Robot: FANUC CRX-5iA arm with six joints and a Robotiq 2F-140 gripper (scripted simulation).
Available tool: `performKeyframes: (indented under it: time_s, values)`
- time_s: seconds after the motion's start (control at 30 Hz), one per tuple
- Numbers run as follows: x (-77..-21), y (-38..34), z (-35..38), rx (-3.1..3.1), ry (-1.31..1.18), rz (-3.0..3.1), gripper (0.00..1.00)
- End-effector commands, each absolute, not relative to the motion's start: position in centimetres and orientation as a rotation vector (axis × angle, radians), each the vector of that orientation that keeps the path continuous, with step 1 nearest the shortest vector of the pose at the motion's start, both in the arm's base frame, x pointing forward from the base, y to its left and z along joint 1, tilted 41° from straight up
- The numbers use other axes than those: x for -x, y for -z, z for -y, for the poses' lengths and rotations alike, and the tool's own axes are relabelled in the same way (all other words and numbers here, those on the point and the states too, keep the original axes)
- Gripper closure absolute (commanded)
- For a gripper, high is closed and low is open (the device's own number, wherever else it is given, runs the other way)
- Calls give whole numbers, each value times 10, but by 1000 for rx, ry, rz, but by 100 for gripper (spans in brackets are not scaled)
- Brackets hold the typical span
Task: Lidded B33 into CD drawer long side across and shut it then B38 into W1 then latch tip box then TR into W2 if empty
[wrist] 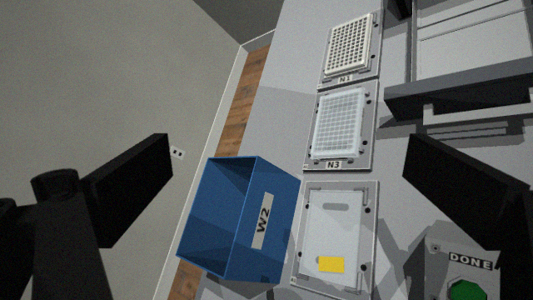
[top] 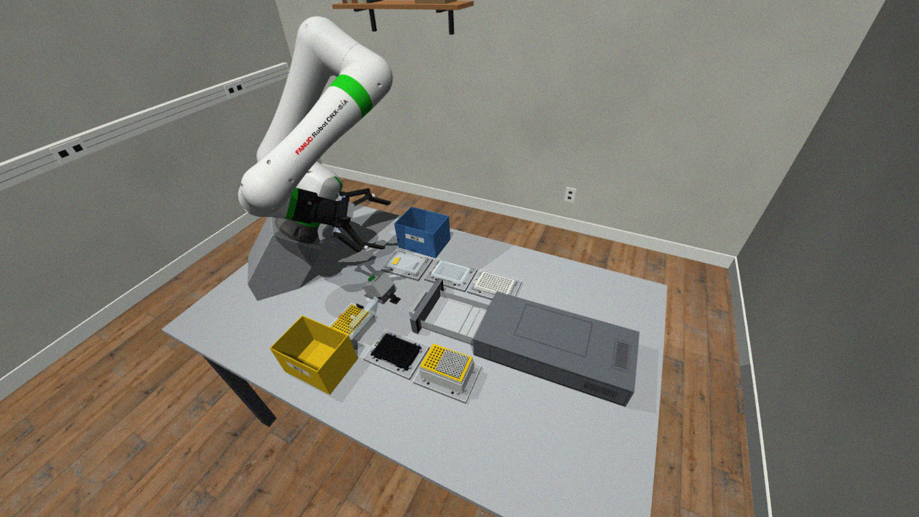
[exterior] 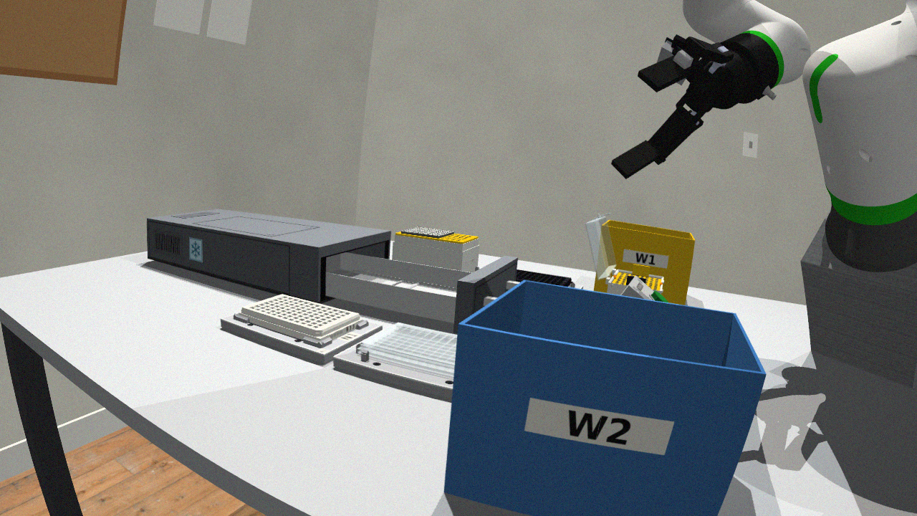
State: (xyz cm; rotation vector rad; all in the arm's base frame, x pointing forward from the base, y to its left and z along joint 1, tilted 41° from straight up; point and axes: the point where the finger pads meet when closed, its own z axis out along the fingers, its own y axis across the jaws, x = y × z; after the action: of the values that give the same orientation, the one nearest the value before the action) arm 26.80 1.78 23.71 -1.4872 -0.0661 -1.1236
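The white plate (top: 493,283) sits on nest N1 with its wells bare; it also shows in the wrist view (wrist: 349,43) and in the exterior view (exterior: 298,315). A flat lid with a yellow tag (wrist: 333,233) lies on the nest beside the blue bin W2 (wrist: 239,217). The black plate (top: 395,350) sits on its nest next to the yellow bin W1 (top: 313,352). The drawer (top: 449,314) of the cooler CD (top: 556,340) stands open and empty. The tip box (top: 355,318) has its lid raised (exterior: 596,246). The tip rack TR (top: 446,366) is too far off to tell its tips. My gripper (exterior: 646,117) is open and empty, high above the DONE key (wrist: 468,290).
A clear plate (wrist: 338,122) sits on nest N3 between the lid's nest and N1. The drawer's front panel (exterior: 487,292) stands out toward the nests. Both bins stand upright. The robot's base (top: 282,257) is at the table's back left.
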Motion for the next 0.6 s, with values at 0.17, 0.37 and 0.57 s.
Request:
performKeyframes:
  time_s: [0.17, 0.37, 0.57]
  values:
    - [-268, -237, -18, 1488, 1124, 67, 0]
    - [-268, -237, -18, 1488, 1124, 67, 0]
    - [-268, -232, -19, 1497, 1143, 96, 90]
